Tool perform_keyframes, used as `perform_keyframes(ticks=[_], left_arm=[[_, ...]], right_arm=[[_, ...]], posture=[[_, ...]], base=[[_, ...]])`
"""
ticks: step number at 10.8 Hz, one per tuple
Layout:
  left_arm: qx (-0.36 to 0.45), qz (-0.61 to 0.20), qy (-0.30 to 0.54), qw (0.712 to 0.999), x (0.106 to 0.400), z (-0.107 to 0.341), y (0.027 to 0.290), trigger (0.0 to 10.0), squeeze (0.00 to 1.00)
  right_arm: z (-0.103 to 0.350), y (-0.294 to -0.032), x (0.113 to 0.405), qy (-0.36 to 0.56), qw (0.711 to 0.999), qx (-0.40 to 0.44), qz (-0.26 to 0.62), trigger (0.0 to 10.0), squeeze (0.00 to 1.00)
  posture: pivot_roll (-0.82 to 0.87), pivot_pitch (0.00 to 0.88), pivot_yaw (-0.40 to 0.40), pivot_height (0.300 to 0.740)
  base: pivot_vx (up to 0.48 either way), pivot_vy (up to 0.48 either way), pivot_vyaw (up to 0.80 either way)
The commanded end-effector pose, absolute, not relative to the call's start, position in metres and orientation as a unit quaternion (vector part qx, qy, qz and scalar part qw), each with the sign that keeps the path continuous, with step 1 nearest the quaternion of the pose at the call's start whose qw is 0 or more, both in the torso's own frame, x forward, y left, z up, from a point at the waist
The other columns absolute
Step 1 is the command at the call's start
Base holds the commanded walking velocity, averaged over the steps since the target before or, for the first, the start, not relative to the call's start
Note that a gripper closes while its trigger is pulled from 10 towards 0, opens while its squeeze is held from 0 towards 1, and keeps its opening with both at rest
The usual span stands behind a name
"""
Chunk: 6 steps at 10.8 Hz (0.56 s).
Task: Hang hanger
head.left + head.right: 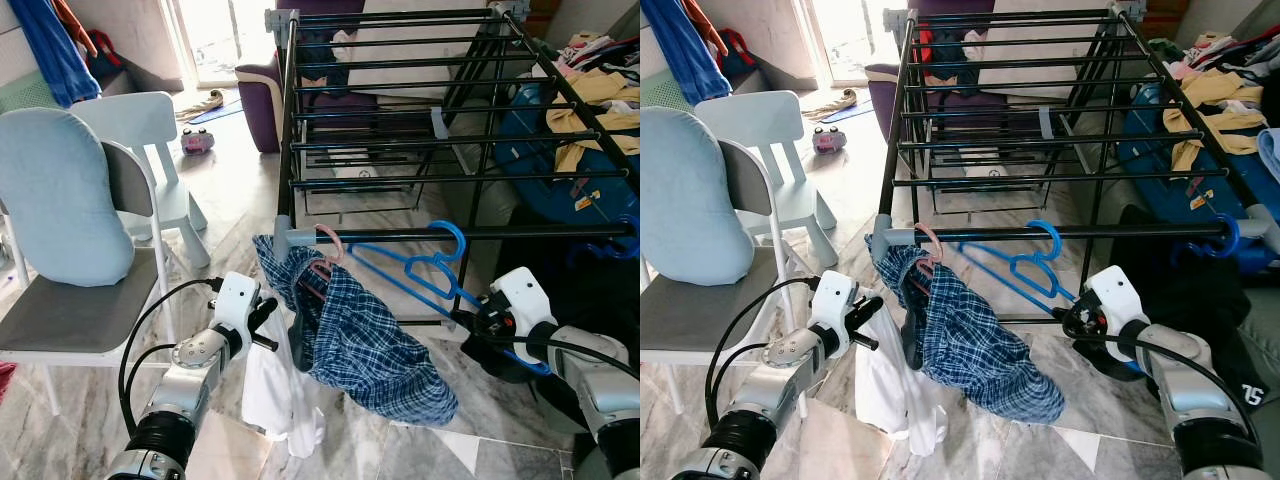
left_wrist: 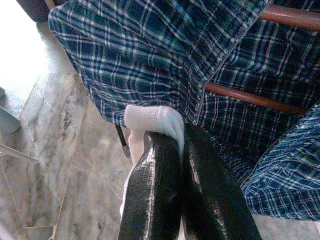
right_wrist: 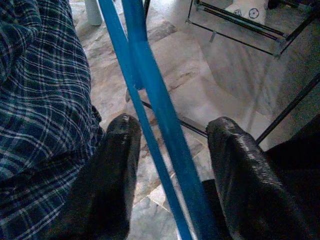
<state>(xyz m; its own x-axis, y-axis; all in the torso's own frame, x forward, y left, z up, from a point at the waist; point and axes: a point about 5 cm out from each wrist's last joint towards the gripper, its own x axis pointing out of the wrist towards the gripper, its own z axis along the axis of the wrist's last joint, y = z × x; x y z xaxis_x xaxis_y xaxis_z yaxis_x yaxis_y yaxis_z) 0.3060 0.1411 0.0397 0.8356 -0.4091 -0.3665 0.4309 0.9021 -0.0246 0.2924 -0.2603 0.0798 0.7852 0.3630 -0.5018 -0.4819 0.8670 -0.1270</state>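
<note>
Blue hanger [image 1: 425, 268] is hanging by its hook from the front bar of the black drying rack [image 1: 400, 120], beside a plaid shirt [image 1: 365, 340] draped from a pink hanger [image 1: 325, 262]. In the eye views the right gripper [image 1: 463, 318] is reaching at the blue hanger's lower end, while the left gripper [image 1: 268, 318] is pinching a white cloth [image 1: 280, 395]. In the left wrist view the fingers [image 2: 155, 195] are sitting closed on the white cloth against the plaid. In the right wrist view the fingers [image 3: 107, 185] are standing apart, with the blue hanger's bars passing between them.
</note>
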Motion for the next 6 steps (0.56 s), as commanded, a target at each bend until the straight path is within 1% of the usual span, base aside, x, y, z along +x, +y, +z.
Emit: perform_keyframes(ticks=[1,6], left_arm=[[0.039,-0.222,0.174,0.959,0.3126,0.0478,0.1409,10.0,0.0],[0.039,-0.222,0.175,0.958,0.313,0.0475,0.1407,10.0,0.0]], right_arm=[[0.0806,-0.2543,0.2944,0.233,0.935,-0.125,0.238,0.0,0.0],[0.086,-0.2539,0.2973,0.224,0.936,-0.121,0.243,0.0,0.0]], posture=[[-0.16,0.0,0.055,0.74],[-0.16,0.0,0.055,0.74]], base=[[0.0,0.0,0.0],[0.0,0.0,0.0]])
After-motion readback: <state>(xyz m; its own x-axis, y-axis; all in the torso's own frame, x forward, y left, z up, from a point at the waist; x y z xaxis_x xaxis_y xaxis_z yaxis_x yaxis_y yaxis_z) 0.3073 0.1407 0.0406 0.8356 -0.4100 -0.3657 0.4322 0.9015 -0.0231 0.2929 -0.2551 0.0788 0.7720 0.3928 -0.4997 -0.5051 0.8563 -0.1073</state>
